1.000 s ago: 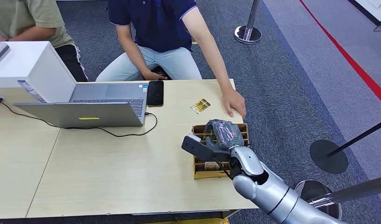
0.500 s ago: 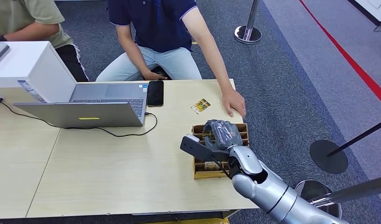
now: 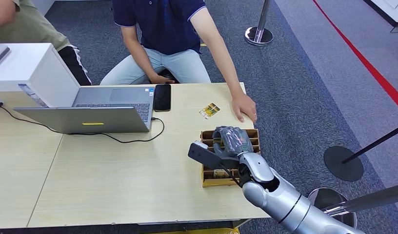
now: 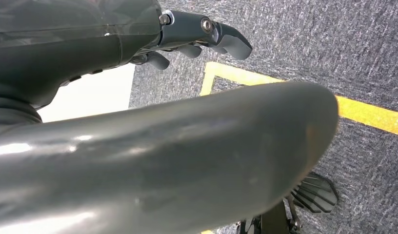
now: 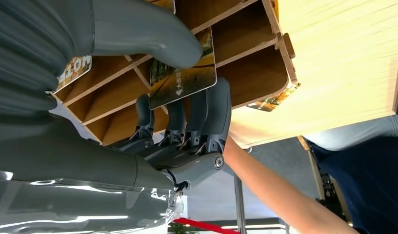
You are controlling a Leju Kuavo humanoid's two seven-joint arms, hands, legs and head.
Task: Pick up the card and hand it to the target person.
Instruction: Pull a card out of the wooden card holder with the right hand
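My right hand reaches down into a wooden card box near the table's right edge. In the right wrist view a yellow-and-green printed card is pinched between the thumb and the dark fingers, just above the box's slots. Another card lies flat on the table beyond the box. A person in a navy shirt sits across the table, one hand resting on the table close to the box. My left hand hangs over the carpet, holding nothing.
An open laptop with a black cable, a black phone and a white box occupy the table's left and far side. A second person sits at the far left. Stanchion bases stand on the carpet to the right.
My right hand has shifted very slightly over the box, still around the card. The person at the far left has raised an arm.
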